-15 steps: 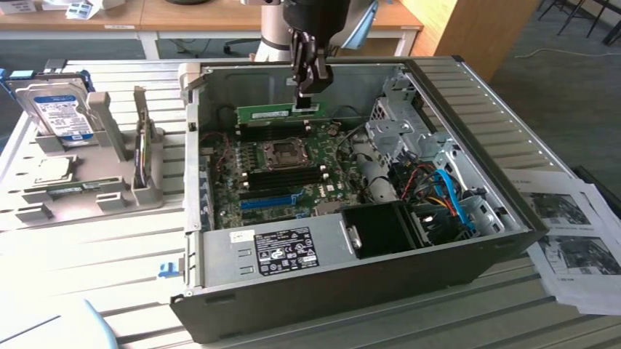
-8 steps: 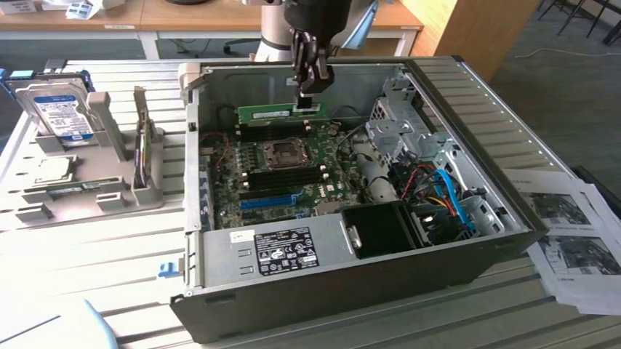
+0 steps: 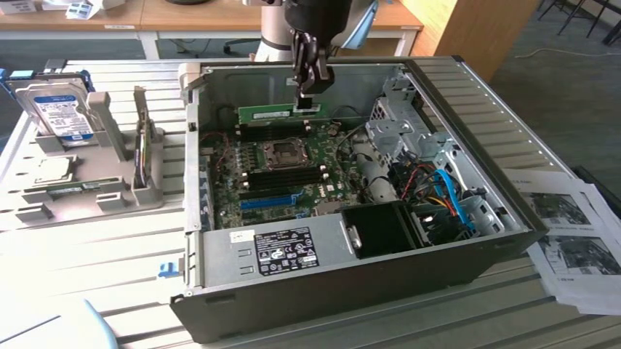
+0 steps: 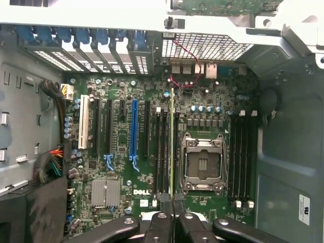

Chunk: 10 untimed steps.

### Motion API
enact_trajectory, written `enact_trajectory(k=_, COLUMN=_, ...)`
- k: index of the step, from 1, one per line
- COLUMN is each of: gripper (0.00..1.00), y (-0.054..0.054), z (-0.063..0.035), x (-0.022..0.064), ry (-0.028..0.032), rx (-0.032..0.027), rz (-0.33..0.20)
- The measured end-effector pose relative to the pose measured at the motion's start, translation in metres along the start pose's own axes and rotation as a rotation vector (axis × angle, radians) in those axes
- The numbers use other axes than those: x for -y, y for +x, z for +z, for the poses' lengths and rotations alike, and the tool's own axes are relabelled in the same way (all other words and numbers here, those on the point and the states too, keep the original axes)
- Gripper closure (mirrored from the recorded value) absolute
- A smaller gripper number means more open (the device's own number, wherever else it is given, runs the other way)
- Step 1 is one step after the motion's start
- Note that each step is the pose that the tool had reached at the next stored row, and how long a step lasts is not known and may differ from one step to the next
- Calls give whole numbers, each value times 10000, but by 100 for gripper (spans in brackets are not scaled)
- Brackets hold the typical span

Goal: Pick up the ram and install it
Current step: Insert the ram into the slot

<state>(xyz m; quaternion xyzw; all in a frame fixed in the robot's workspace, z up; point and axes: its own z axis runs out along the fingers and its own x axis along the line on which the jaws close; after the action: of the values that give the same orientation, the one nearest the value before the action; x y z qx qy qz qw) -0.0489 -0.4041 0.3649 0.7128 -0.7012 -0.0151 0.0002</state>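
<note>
The ram (image 3: 267, 112) is a long thin green stick held level inside the open computer case (image 3: 505, 145), above the memory slots (image 3: 276, 131) of the motherboard. My black gripper (image 3: 307, 102) reaches down from above and is shut on one end of it. In the wrist view the ram (image 4: 172, 142) shows edge-on as a thin green line running away from my gripper (image 4: 172, 223). It lines up with the dark memory slots (image 4: 163, 152) between the expansion slots and the processor socket (image 4: 202, 164). I cannot tell whether it touches a slot.
A grey fixture (image 3: 97, 196) on the exterior view's left holds a silver hard drive (image 3: 60, 109). Printed sheets (image 3: 572, 233) lie on the exterior view's right. Inside the case are a blue slot (image 3: 269, 201), cables (image 3: 441, 193) and a black fan shroud (image 3: 388, 229).
</note>
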Motion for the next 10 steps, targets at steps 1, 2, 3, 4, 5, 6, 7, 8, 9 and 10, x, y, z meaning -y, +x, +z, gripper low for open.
enact_trajectory(k=1, gripper=89, y=1, z=6, x=0, ry=0, rx=-1, rz=0)
enact_trajectory(k=2, gripper=89, y=1, z=15, x=0, ry=0, rx=1, rz=0)
enact_trajectory(k=3, gripper=89, y=1, z=23, x=0, ry=0, rx=-1, rz=0)
enact_trajectory(k=4, gripper=89, y=1, z=31, x=0, ry=0, rx=0, rz=0)
enact_trajectory(k=5, gripper=89, y=1, z=40, x=1, ry=0, rx=0, rz=0)
enact_trajectory(k=6, gripper=89, y=2, z=48, x=1, ry=0, rx=0, rz=0)
enact_trajectory(k=7, gripper=89, y=2, z=56, x=1, ry=0, rx=0, rz=0)
enact_trajectory(k=8, gripper=89, y=2, z=65, x=1, ry=1, rx=1, rz=0)
enact_trajectory(k=9, gripper=89, y=2, z=74, x=1, ry=0, rx=0, rz=0)
enact_trajectory(k=10, gripper=89, y=2, z=84, x=2, ry=0, rx=0, rz=0)
